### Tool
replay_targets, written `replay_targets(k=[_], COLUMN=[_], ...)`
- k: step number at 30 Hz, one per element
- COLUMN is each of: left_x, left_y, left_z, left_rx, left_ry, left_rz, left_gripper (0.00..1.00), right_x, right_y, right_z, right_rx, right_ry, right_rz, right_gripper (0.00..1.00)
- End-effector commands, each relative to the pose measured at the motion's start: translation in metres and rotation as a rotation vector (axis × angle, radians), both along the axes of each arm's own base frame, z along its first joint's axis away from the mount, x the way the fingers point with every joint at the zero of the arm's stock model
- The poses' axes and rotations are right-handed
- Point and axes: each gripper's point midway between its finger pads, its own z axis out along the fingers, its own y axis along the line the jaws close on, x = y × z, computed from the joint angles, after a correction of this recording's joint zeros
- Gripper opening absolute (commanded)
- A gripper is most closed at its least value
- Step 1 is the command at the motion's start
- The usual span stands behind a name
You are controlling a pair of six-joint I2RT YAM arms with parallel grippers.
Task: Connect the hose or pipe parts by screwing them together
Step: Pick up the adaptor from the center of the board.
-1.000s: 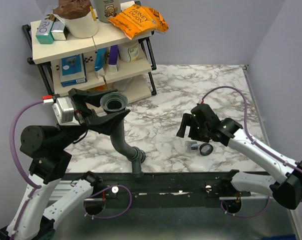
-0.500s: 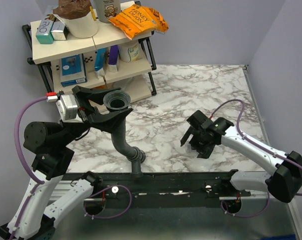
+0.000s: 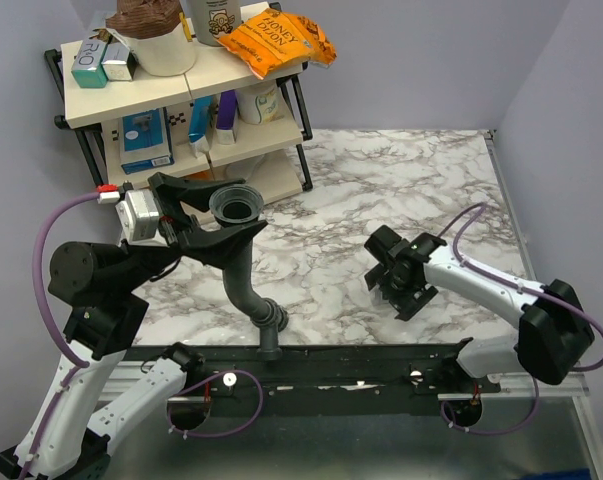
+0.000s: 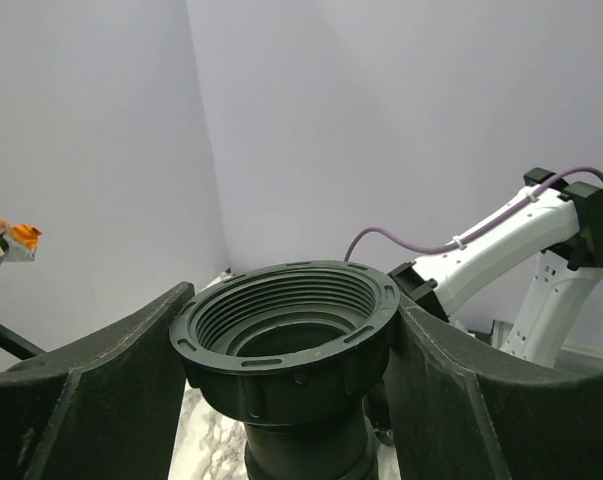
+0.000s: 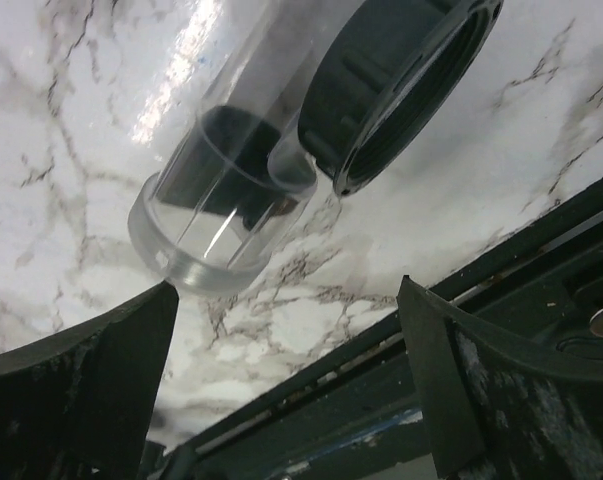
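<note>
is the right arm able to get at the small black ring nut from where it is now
Probably yes: the right fingers stand wide open over the ring nut with nothing above it, though a clear tube lies close beside it.

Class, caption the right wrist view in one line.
Open right claw above a clear tube and black ring nut on the table.

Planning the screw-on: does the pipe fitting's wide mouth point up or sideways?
Up: the left gripper holds the pipe fitting, mouth open toward the overhead camera.

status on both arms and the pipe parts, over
Left gripper shut on grey pipe fitting, mouth up. Right gripper open, low over ring nut and clear tube on table. Nothing blocking.
</note>
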Motion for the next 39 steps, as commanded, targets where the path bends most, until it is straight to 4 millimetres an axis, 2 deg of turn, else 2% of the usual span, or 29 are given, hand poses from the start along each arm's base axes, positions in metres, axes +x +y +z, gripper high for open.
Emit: replay_targets(k=[1, 5, 9, 13, 21, 24, 28, 31, 32, 33, 35, 39], left_x=[-0.017, -0.022, -0.026, -0.028, -0.027, -0.027, -0.026, -0.027, -0.028, -0.028, -0.027, -0.024], left_y=[0.006, 0.009, 0.011, 0.013, 0.01, 0.009, 0.009, 0.01, 0.012, 0.012, 0.012, 0.013], left_z=[0.018, 0.019, 0.018, 0.015, 0.009, 0.007, 0.006, 0.007, 0.009, 0.01, 0.006, 0.007], left_rx=[-0.014, -0.015, -0.012, -0.01, -0.007, -0.003, 0.006, 0.01, 0.006, 0.006, 0.014, 0.009], left_ry=[-0.074, -0.079, -0.082, -0.089, -0.084, -0.08, -0.08, -0.084, -0.095, -0.096, -0.076, -0.067], left_rz=[-0.015, -0.015, -0.015, -0.004, -0.022, -0.025, -0.024, -0.014, -0.009, -0.008, -0.002, 0.011], left_gripper=[0.0, 0.0, 0.0, 0.0, 0.0, 0.0, 0.0, 0.0, 0.0, 0.0, 0.0, 0.0], right_x=[0.021, 0.027, 0.036, 0.04, 0.034, 0.031, 0.048, 0.06, 0.066, 0.067, 0.075, 0.087], right_y=[-0.013, -0.023, -0.029, -0.024, -0.035, -0.038, -0.03, -0.024, -0.018, -0.018, -0.009, 0.016], right_z=[-0.007, -0.027, -0.025, -0.028, -0.031, -0.039, -0.041, -0.044, -0.041, -0.041, -0.037, -0.037], right_rx=[-0.089, -0.163, -0.224, -0.205, -0.239, -0.277, -0.29, -0.293, -0.284, -0.29, -0.309, -0.312], right_ry=[-0.022, 0.066, 0.086, 0.071, 0.068, 0.107, 0.105, 0.088, 0.073, 0.07, 0.04, 0.007], right_rz=[-0.09, -0.105, -0.056, 0.002, -0.035, -0.042, -0.02, 0.035, 0.056, 0.067, 0.128, 0.332], right_gripper=[0.99, 0.97, 0.96, 0.96, 0.96, 0.95, 0.9, 0.8, 0.73, 0.7, 0.64, 0.61])
